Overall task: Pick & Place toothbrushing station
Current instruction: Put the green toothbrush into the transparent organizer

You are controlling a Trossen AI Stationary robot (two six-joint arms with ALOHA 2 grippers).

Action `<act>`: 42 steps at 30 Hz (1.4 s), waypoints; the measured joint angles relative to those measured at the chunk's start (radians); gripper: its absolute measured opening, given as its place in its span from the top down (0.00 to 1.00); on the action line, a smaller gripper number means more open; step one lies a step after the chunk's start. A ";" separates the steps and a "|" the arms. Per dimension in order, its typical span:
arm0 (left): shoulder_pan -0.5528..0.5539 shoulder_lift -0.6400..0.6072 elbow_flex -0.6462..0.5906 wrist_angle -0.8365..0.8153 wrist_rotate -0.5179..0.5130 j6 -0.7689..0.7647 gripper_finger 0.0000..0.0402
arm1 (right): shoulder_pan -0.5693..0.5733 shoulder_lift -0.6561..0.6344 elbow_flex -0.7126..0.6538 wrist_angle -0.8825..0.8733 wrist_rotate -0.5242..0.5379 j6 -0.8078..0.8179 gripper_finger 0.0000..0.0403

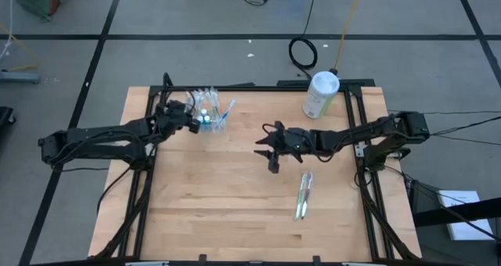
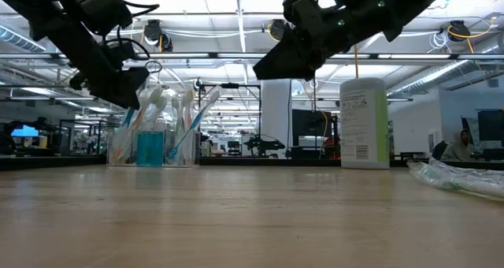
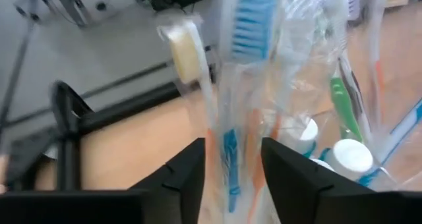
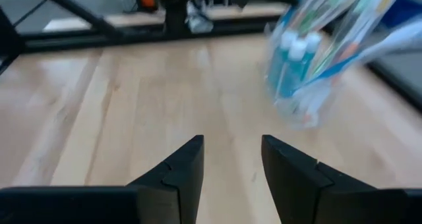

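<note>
Here, clear plastic cup bristles with thin toothbrushes.

Lighting: even and bright from overhead; ceiling strip lights glare white in my low view. Shadows: soft and short on my table, none hard. Low view: my arms read as near-black silhouettes against the lit room; the near tabletop is soft, out of focus. Left wrist view: heavy blur, the toothbrushes smeared, their wrappers catching pale glare. Right wrist view: the cup smeared; wood grain fairly clear by my fingers.
</note>
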 joint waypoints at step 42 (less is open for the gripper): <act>-0.076 -0.090 0.067 0.018 0.100 0.040 0.54 | 0.342 -0.071 -0.203 -0.658 -0.070 1.215 0.58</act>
